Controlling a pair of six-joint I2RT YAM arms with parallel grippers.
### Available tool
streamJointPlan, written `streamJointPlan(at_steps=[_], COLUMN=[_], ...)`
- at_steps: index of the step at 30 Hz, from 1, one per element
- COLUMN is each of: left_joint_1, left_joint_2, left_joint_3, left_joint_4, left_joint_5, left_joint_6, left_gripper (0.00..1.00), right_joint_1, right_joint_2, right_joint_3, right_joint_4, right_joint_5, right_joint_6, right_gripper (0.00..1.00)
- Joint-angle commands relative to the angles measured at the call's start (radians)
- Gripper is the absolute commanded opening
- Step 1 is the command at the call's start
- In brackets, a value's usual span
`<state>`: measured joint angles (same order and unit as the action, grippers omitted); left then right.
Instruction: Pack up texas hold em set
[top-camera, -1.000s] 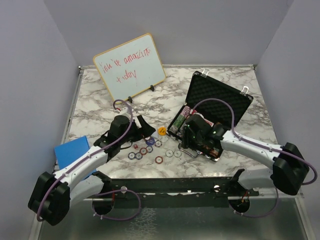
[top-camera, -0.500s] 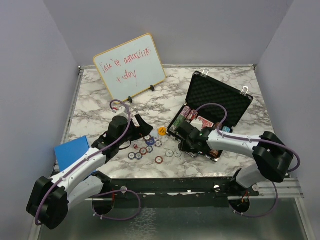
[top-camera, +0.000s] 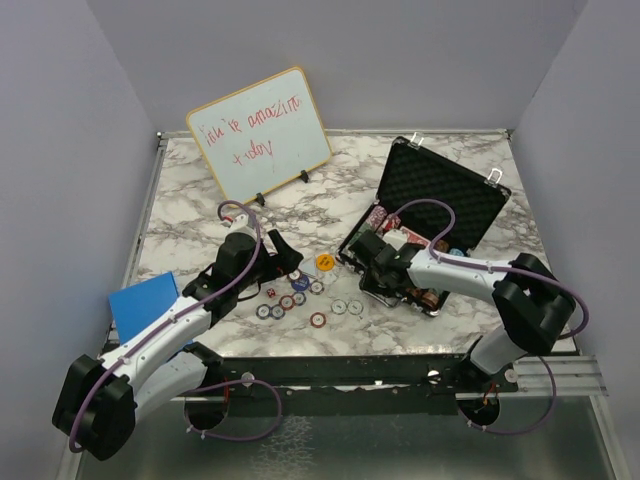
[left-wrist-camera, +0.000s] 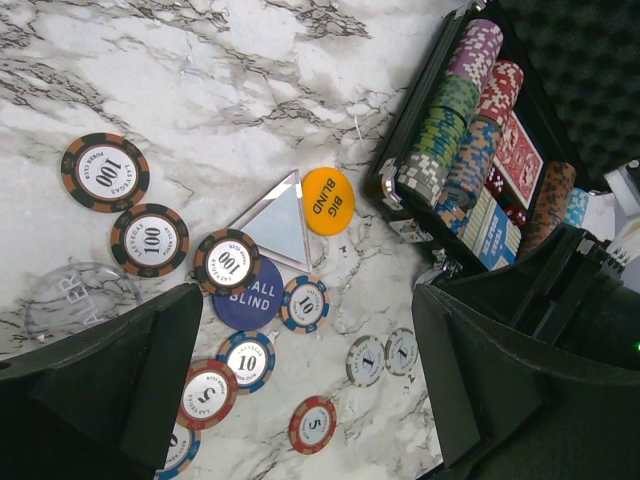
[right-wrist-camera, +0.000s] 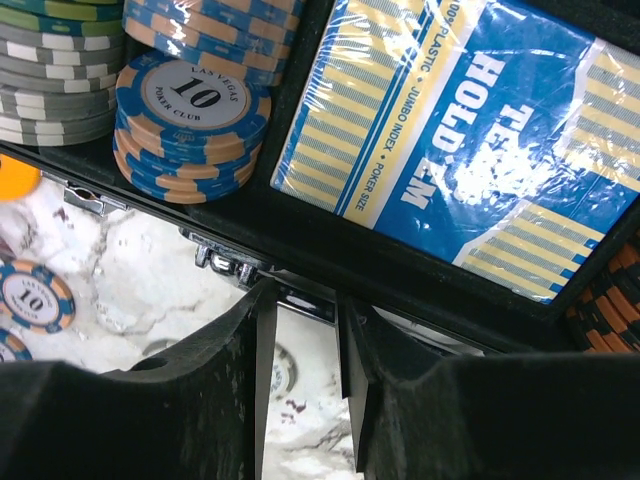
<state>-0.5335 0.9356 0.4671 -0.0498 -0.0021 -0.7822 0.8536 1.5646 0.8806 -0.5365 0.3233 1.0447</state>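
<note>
The left fingers (left-wrist-camera: 120, 380) are standing wide apart and are holding nothing. The right fingers (right-wrist-camera: 200, 400) are standing close together with only a thin gap. Table and a bit of the case's metal are showing in that gap. I cannot tell if their tips are touching the case.

The table (top-camera: 200, 200) is lying under both pairs of fingers, with lots of bare room far ahead of the left fingers. The black briefcase (top-camera: 440, 190) is lying open with its lid up. Its front wall is running across just past the right fingertips, and the right arm is hiding part of its tray in the top view. The whiteboard (top-camera: 260, 130) is leaning far beyond the left fingers, well apart from them.

In the case, a blue card box (right-wrist-camera: 450, 130) is sitting just ahead of the right fingers, cut off by the picture's edge. A red card deck (left-wrist-camera: 518, 150) is peeking out, half hidden behind the chip rows (left-wrist-camera: 440, 140).

The loose chips (left-wrist-camera: 150, 240) are lying between and ahead of the left fingers. A few are slipping out of sight behind the fingers. A blue disc (left-wrist-camera: 245, 295) is lying partly under two chips. The orange-yellow disc (left-wrist-camera: 327, 200) is lying bare ahead of the left fingers, near the case corner.
</note>
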Motion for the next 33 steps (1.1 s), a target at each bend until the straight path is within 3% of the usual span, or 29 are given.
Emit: streamJointPlan(at_steps=[1, 8, 19, 29, 33], left_joint_1=[-0.003, -0.002, -0.002, -0.002, -0.002], left_joint_2=[-0.017, -0.017, -0.088, -0.275, -0.363], left_joint_3=[0.008, 0.017, 0.098, 0.212, 0.251], left_joint_4=[-0.016, -0.026, -0.139, -0.327, -0.375], left_joint_5=[-0.045, -0.054, -0.178, -0.423, -0.503], left_joint_6=[0.022, 0.029, 0.082, 0.136, 0.152], left_gripper=[0.94, 0.94, 0.94, 0.97, 0.99], right_joint_1=[-0.103, -0.123, -0.054, 0.088, 0.104], right_joint_2=[0.041, 0.054, -0.115, 0.094, 0.244], right_joint_3=[0.011, 0.036, 0.062, 0.269, 0.425], right_joint_4=[0.059, 0.096, 0.137, 0.147, 0.030], right_joint_5=[0.189, 0.160, -0.037, -0.077, -0.041], right_joint_6=[-0.109, -0.169, -0.354, -0.382, -0.341], right_gripper=[0.37, 0.38, 0.48, 0.69, 0.75])
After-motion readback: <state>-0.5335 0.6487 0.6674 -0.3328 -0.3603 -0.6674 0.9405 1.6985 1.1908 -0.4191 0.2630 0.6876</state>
